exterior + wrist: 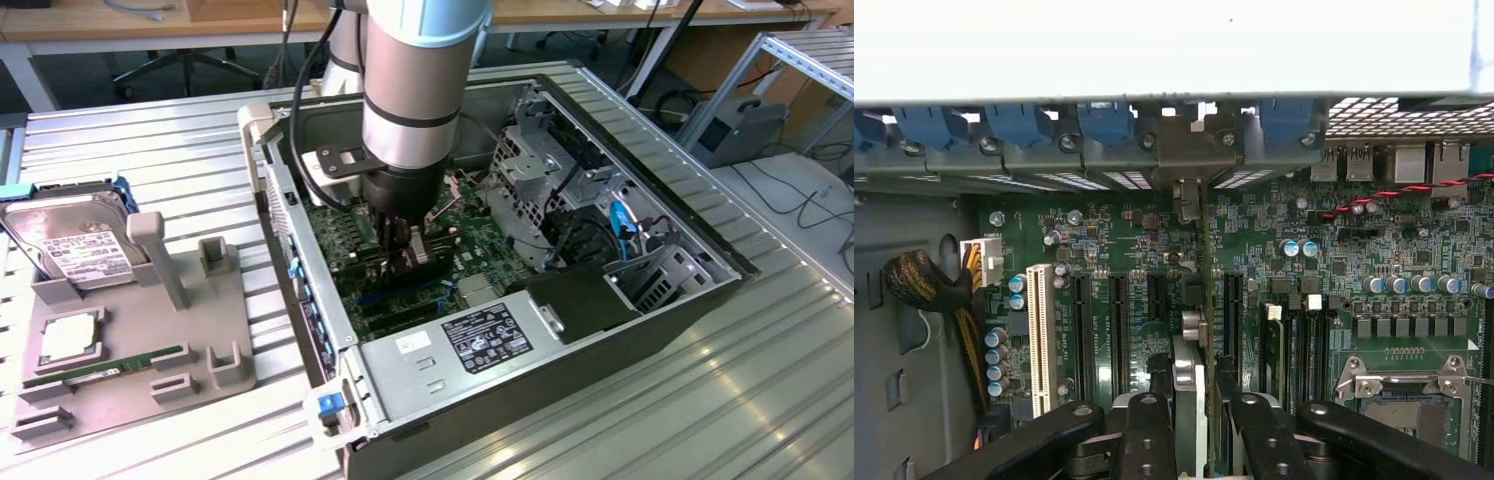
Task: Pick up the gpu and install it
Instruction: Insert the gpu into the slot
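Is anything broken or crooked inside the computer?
Nothing stands out. The gripper holds the gpu on edge, straight above the motherboard slots inside the open case. On the grey holder outside, the hard drive and memory stick sit neatly in their places.

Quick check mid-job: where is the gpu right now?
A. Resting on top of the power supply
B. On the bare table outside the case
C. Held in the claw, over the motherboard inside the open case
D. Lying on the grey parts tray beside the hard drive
C: the claw grips the gpu edge-on above the motherboard slots, inside the case.
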`<state>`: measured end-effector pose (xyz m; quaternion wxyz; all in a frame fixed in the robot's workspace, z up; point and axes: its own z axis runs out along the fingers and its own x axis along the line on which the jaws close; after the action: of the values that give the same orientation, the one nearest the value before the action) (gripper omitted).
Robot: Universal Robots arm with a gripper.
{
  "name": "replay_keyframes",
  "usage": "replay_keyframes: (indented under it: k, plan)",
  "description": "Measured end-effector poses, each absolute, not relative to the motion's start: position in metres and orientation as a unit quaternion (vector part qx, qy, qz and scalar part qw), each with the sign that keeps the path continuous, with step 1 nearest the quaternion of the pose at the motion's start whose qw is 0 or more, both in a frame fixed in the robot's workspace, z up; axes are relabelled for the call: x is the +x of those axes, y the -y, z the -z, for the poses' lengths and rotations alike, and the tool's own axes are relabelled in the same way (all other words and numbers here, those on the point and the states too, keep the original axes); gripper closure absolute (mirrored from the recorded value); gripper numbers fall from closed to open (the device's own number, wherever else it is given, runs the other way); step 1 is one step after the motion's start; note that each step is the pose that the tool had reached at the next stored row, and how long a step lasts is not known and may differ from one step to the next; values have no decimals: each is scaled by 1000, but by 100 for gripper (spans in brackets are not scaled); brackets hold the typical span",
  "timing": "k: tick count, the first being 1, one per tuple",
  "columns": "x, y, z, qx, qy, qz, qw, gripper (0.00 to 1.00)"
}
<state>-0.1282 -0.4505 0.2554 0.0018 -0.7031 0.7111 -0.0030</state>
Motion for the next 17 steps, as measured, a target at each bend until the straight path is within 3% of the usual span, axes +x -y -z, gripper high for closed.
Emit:
replay_keyframes:
  k: [6,8,17]
  plan:
    - [-128,450,-255,-703,-711,3,2,72]
    - [-128,450,-255,-703,-711,3,2,60]
    - [-128,450,-278,-703,-711,4,1,60]
